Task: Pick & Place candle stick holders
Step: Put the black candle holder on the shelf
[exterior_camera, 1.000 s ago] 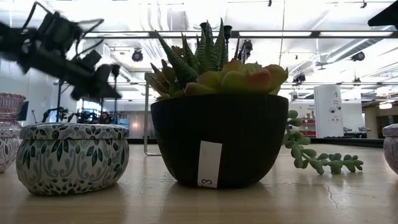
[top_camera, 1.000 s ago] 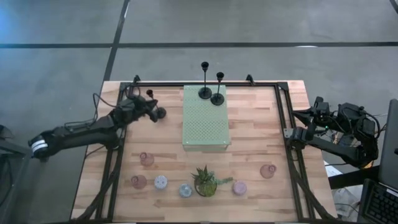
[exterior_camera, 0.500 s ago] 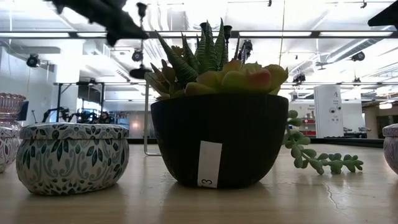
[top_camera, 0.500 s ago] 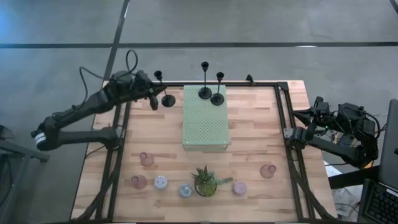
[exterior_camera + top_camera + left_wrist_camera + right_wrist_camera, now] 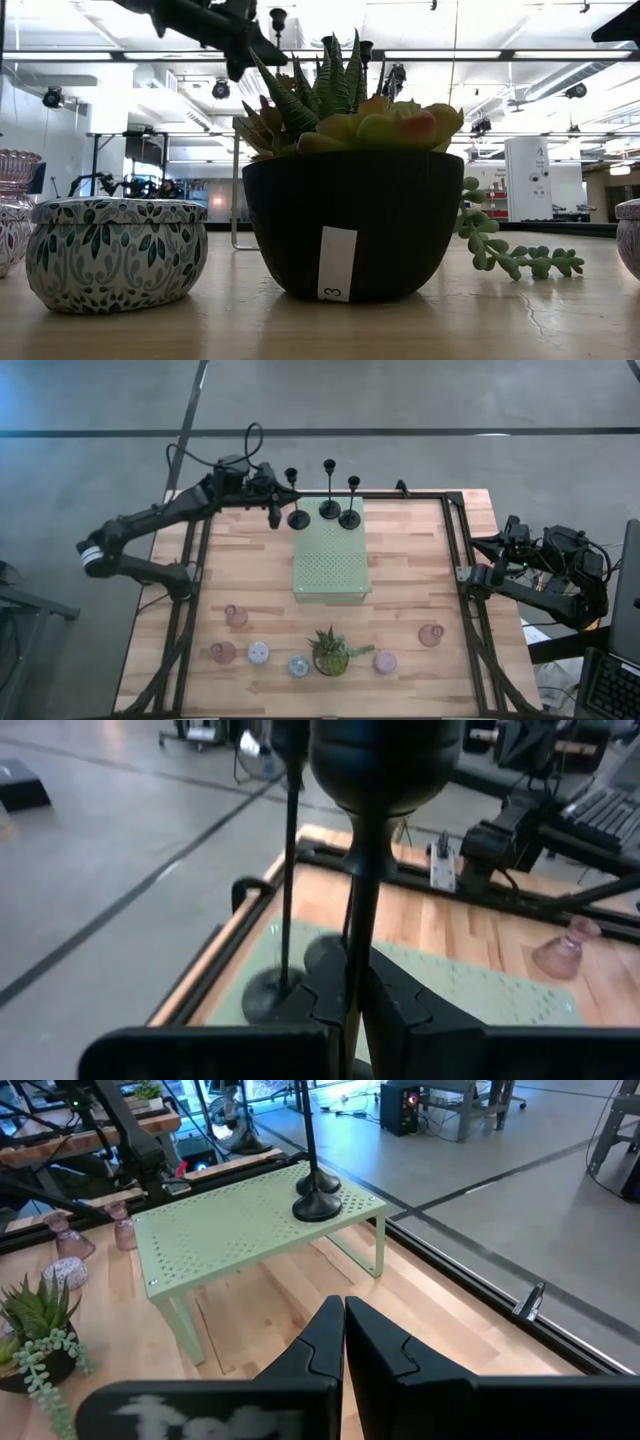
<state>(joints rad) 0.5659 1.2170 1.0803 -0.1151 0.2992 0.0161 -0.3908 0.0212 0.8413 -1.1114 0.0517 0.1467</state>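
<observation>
Left pincer (image 5: 272, 500) was clamped tight on a black candlestick (image 5: 295, 497) by the green mat's (image 5: 331, 560) far-left corner; right pincer (image 5: 343, 1323) sat closed, empty.

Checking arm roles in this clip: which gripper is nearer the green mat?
Left. The left gripper holds a black stick right at the mat's far left corner; the right gripper waits, shut, at the table's right edge.

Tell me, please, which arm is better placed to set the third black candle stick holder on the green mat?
The left. Its end effector is shut on the black candle stick holder at the green mat corner, beside the other two. The right end effector waits empty at the table's right edge.
</observation>
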